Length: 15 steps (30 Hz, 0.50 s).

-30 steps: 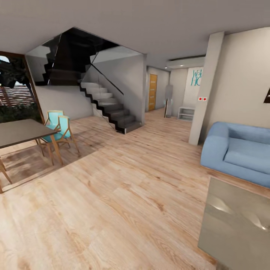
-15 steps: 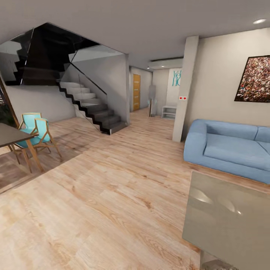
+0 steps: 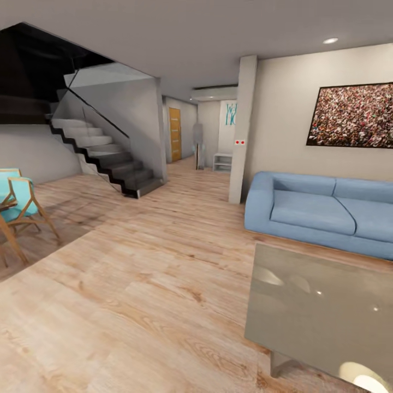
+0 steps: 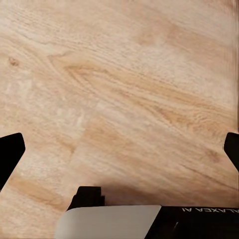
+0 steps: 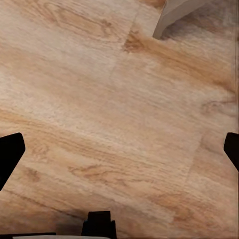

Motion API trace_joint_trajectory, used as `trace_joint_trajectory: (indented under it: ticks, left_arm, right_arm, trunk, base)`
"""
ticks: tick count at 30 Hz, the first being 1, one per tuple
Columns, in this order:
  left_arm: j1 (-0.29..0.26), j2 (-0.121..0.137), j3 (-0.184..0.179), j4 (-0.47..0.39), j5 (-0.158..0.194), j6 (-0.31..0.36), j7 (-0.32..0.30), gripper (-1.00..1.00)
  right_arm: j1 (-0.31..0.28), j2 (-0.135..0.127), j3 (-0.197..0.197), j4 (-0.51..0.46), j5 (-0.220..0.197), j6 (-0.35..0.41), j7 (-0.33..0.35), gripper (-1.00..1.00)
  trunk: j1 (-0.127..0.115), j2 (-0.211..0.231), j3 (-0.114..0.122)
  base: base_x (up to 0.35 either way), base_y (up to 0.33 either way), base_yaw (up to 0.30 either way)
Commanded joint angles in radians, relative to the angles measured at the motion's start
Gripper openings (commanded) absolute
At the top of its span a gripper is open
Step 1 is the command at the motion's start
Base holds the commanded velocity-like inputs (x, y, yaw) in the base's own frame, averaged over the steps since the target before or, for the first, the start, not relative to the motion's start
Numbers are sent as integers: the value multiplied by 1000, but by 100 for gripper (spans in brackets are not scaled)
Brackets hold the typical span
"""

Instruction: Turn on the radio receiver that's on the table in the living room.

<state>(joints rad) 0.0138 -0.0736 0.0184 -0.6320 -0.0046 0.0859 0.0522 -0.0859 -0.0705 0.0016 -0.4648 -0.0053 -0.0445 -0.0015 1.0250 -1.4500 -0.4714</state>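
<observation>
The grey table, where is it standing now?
In the head view, the table stands at lower right on the wood floor, just in front of the blue sofa.

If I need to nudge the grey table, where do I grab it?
Probably the table by its thin edge facing the open floor, coming from that side: the slab overhangs its leg, and the sofa blocks the far side.
</observation>
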Motion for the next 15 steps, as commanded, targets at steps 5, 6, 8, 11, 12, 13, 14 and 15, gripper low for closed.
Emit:
trace_joint_trajectory:
  ticks: [5,6,8,11,12,13,14,15]
  left_arm:
    - [0,0,0,0,0,0,0,100]
    - [0,0,0,0,0,0,0,100]
    - [0,0,0,0,0,0,0,100]
    - [0,0,0,0,0,0,0,100]
    - [0,0,0,0,0,0,0,100]
    - [0,0,0,0,0,0,0,100]
    - [0,0,0,0,0,0,0,100]
    - [0,0,0,0,0,0,0,100]
  right_arm:
    - [0,0,0,0,0,0,1,100]
    - [0,0,0,0,0,0,1,100]
    - [0,0,0,0,0,0,1,100]
    - [0,0,0,0,0,0,2,100]
    - [0,0,0,0,0,0,2,100]
    - [0,0,0,0,0,0,2,100]
    - [0,0,0,0,0,0,2,100]
    - [0,0,0,0,0,0,2,100]
  trunk:
    - [0,0,0]
    - [0,0,0]
    - [0,0,0]
    - [0,0,0]
    - [0,0,0]
    - [0,0,0]
    - [0,0,0]
    - [0,0,0]
  base:
    - [0,0,-279]
    - [0,0,-279]
    - [0,0,-279]
    - [0,0,-279]
    - [0,0,-279]
    - [0,0,-279]
    - [0,0,-279]
    - [0,0,-279]
